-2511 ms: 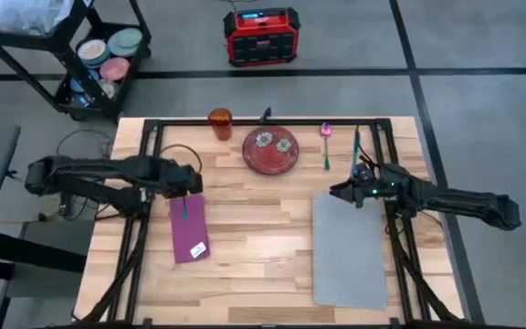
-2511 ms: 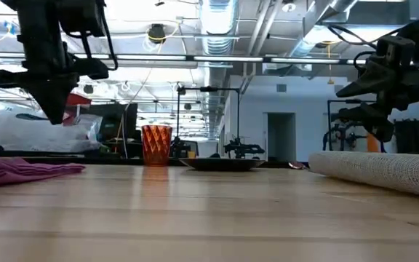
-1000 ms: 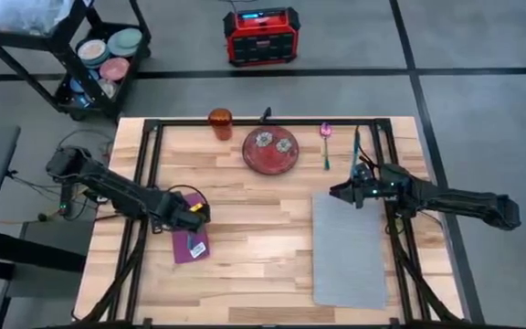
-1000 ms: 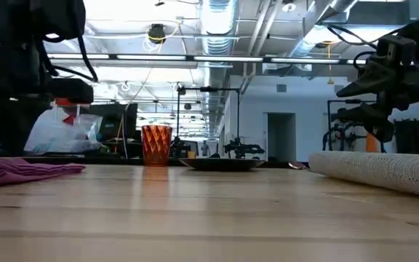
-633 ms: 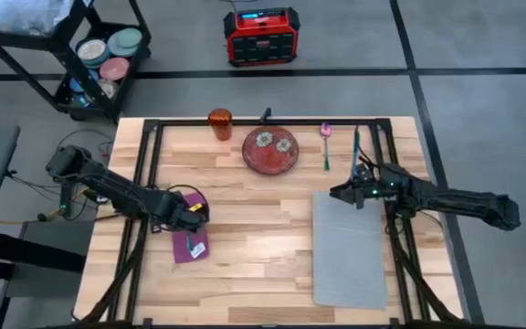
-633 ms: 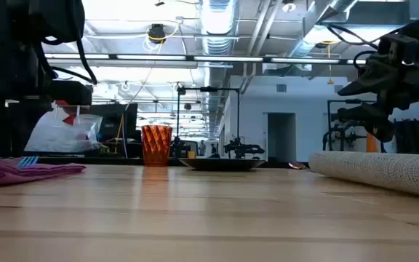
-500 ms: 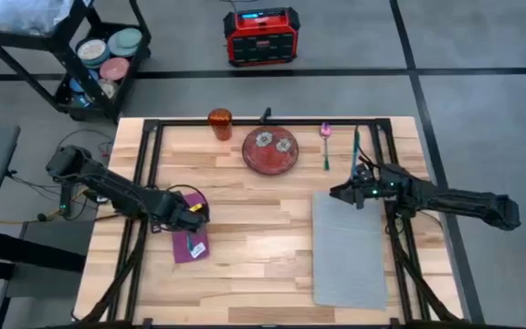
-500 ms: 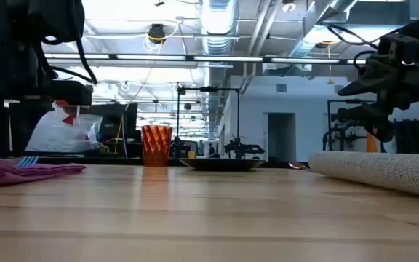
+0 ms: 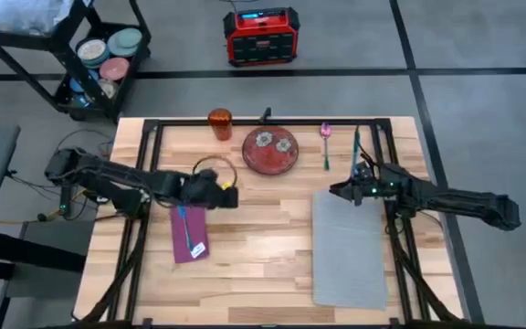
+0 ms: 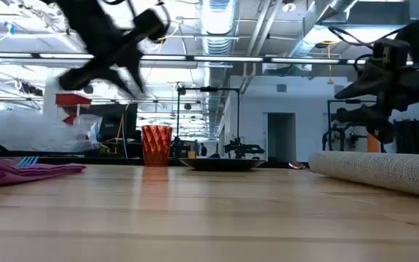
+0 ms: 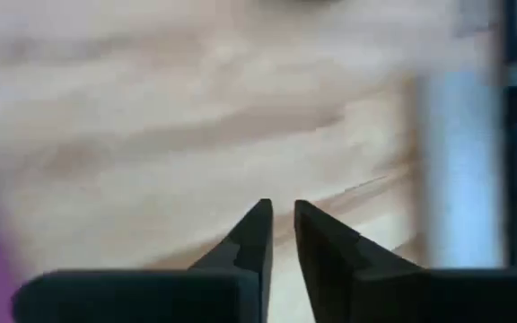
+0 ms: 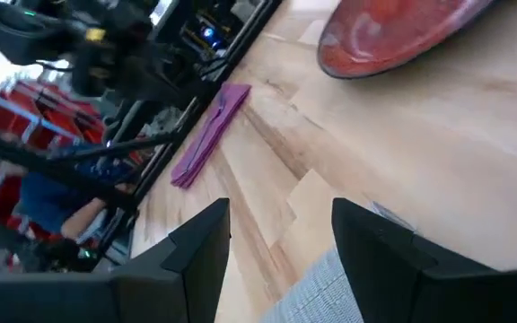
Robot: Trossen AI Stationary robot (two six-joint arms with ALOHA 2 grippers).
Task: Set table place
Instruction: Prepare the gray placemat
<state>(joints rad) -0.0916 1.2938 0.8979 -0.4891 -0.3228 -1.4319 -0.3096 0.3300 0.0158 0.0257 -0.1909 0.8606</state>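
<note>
table: light wood, black frame.
mat: flat on table's right half, nothing on it.
napkin: left of centre, blue utensil lying on it.
plate: far edge, cup beside it, 2 utensils to its right.
left gripper: above bare wood just past napkin, fingers nearly closed, empty.
right gripper: at mat's far corner, fingers apart, empty.
step: judged utensil drop done; next prob plate to mat.
change: 0.5 s ago left gripper was low over napkin; since lifted, swung toward centre.

Table with placemat, plate, napkin
</note>
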